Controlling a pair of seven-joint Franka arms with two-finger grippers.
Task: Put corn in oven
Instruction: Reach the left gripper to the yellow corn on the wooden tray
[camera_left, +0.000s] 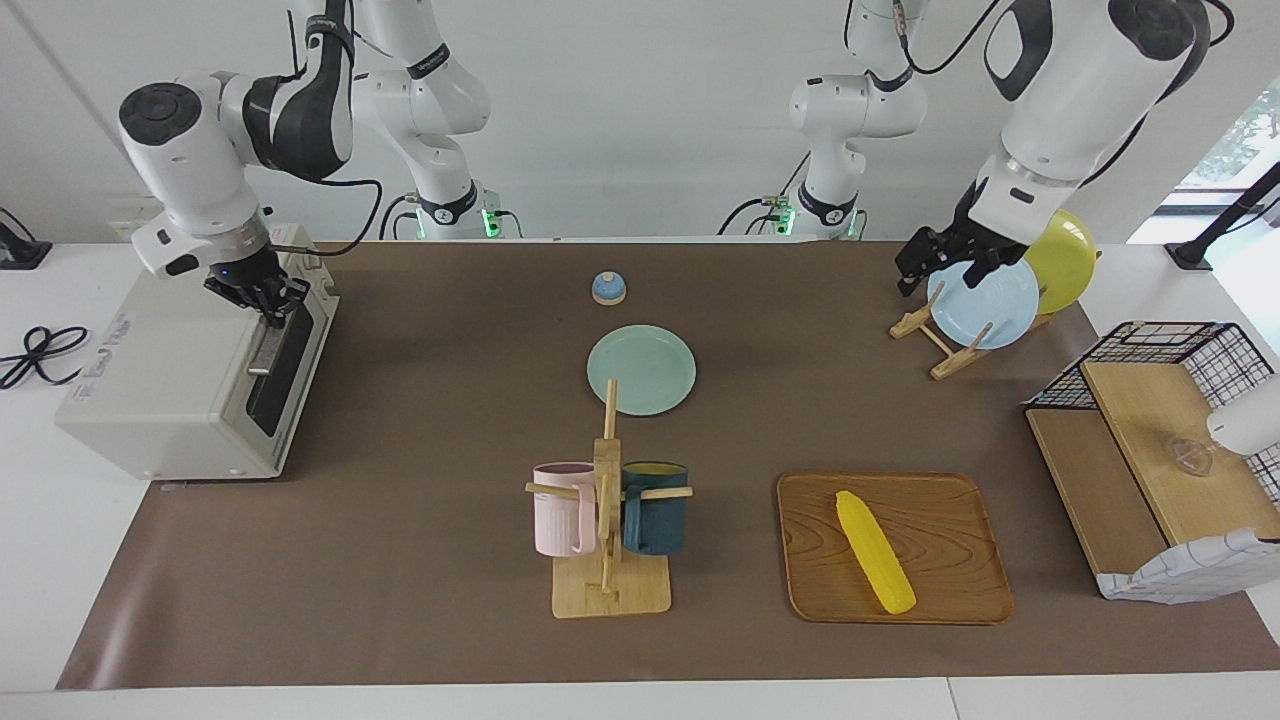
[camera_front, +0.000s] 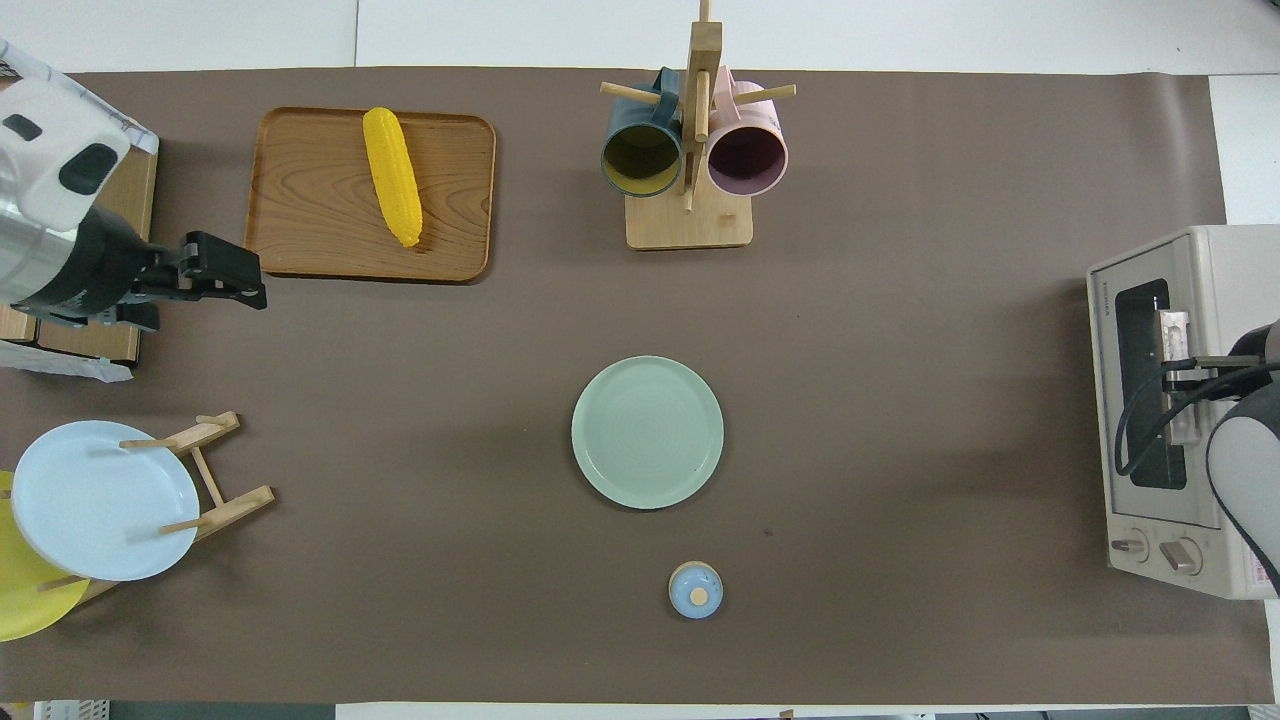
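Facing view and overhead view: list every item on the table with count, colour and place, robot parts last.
corn: 1, yellow, on tray
tray: 1, wooden, left arm's end
oven: 1, off-white, door closed, right arm's end
plate: 1, green, mid-table
bell: 1, blue, nearer the robots than plate
mugs: 2, pink and navy, on wooden stand
rack plates: 2, light blue and yellow, upright in wooden rack
shelf: 1, wood and black wire, left arm's end
left pincer: open, near tray
right pincer: shut, at oven's door handle
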